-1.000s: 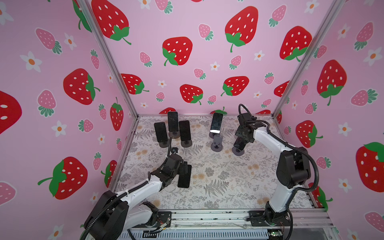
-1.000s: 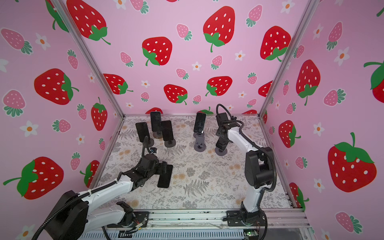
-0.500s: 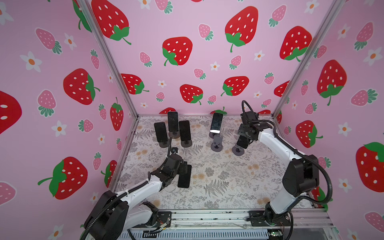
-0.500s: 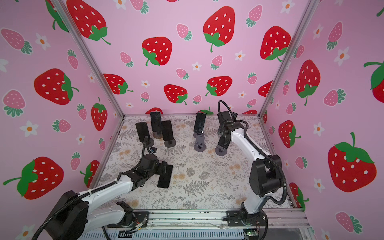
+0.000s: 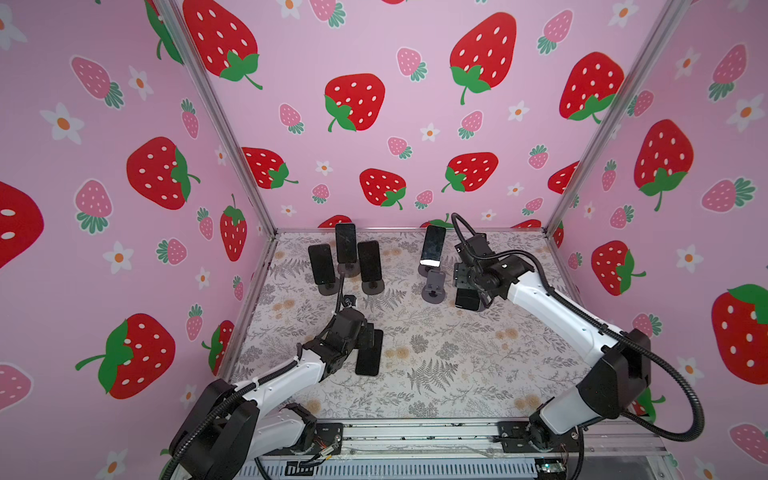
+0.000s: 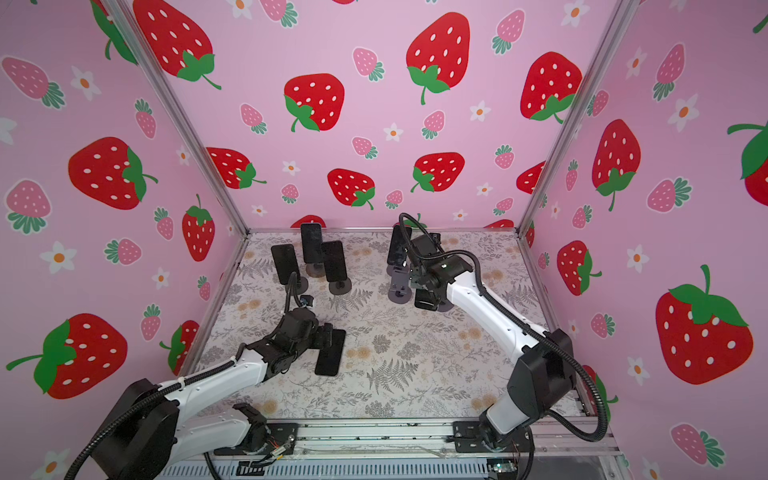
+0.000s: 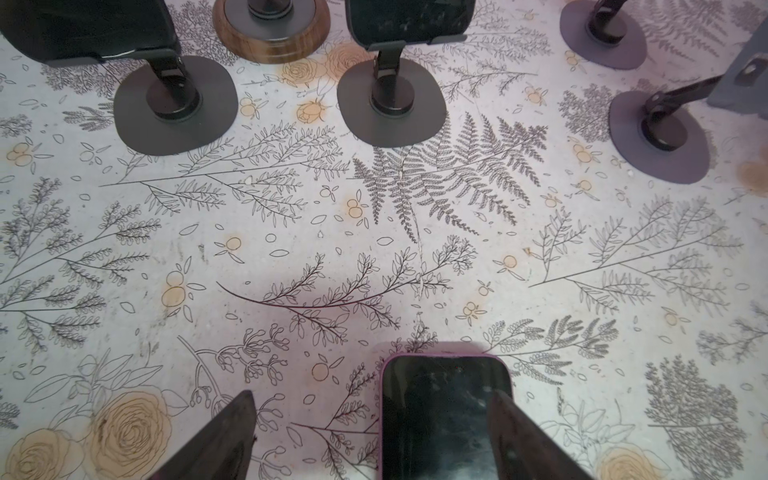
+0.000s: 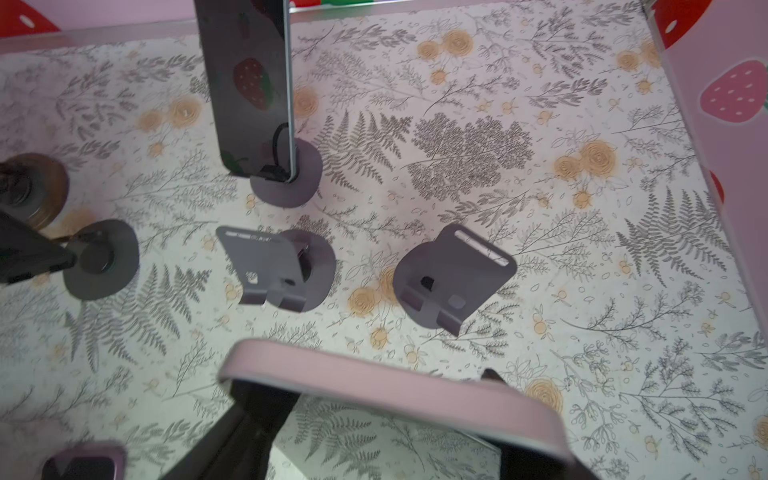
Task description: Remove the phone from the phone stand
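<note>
My right gripper point(image 8: 374, 399) is shut on a phone point(image 8: 390, 386) with a pink case, gripped across its width and held in the air. Both top views show this phone point(image 5: 467, 299) point(image 6: 424, 300) hanging from the right gripper point(image 5: 469, 291) point(image 6: 426, 291), just in front of its empty grey phone stand point(image 8: 453, 278) point(image 6: 446, 306). My left gripper point(image 7: 371, 399) point(image 5: 372, 336) stands open low over a second phone point(image 7: 440, 415) point(image 5: 369, 353), which lies flat on the table by one finger point(image 7: 511, 428).
A second empty grey stand point(image 8: 282, 266) point(image 5: 433, 286) stands beside the first. Behind it a phone point(image 8: 249, 83) point(image 5: 433, 247) rests on a stand. Three more phones on stands point(image 5: 322, 264) point(image 5: 345, 243) point(image 5: 370, 261) cluster at the back left. Pink walls enclose three sides.
The right gripper has come off the stand with the pink-cased phone, moving left and toward the front. The left arm and the flat phone have stayed put.
</note>
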{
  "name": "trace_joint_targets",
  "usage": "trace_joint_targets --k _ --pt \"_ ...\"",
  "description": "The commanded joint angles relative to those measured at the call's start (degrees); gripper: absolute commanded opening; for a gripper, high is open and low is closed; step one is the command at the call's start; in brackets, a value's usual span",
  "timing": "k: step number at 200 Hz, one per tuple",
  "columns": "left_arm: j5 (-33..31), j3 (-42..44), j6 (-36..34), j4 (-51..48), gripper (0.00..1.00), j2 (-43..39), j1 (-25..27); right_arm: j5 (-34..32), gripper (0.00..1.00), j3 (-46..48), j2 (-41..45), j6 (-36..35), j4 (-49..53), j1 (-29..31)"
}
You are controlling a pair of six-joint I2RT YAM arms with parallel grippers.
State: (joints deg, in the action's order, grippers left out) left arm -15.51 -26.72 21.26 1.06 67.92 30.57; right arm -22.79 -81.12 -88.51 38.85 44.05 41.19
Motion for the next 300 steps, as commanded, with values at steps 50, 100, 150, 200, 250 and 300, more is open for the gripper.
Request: trace_joint_targets --k 50,100,150,200,250,300 --pt "-2.7 -0.4 0.6 -0.4 0.88 -0.3 -0.6 9.5 0.70 11.3 3.9 10.6 -0.2 11.9" --pt "-3.2 0.0 0.5 -0.6 0.89 -0.9 -0.6 15.6 0.70 14.4 0.0 16.4 -5.6 19.9" --pt "-3.9 0.7 0.8 -0.4 0.89 -1.9 -1.0 19.1 0.70 13.0 -7.5 20.4 -10.7 25.2" --pt "-4.8 0.8 1.3 -1.1 0.89 -1.8 -1.5 21.3 0.70 11.4 -12.2 24.6 -17.1 25.8" --pt "-5.2 1.2 1.3 -1.1 0.89 -2.6 -1.7 19.2 0.70 8.7 -17.2 24.2 -15.8 25.0" --pt "-4.6 1.5 1.3 -0.5 0.89 -3.0 -1.7 17.4 0.70 8.4 -20.5 24.6 -14.9 24.9"
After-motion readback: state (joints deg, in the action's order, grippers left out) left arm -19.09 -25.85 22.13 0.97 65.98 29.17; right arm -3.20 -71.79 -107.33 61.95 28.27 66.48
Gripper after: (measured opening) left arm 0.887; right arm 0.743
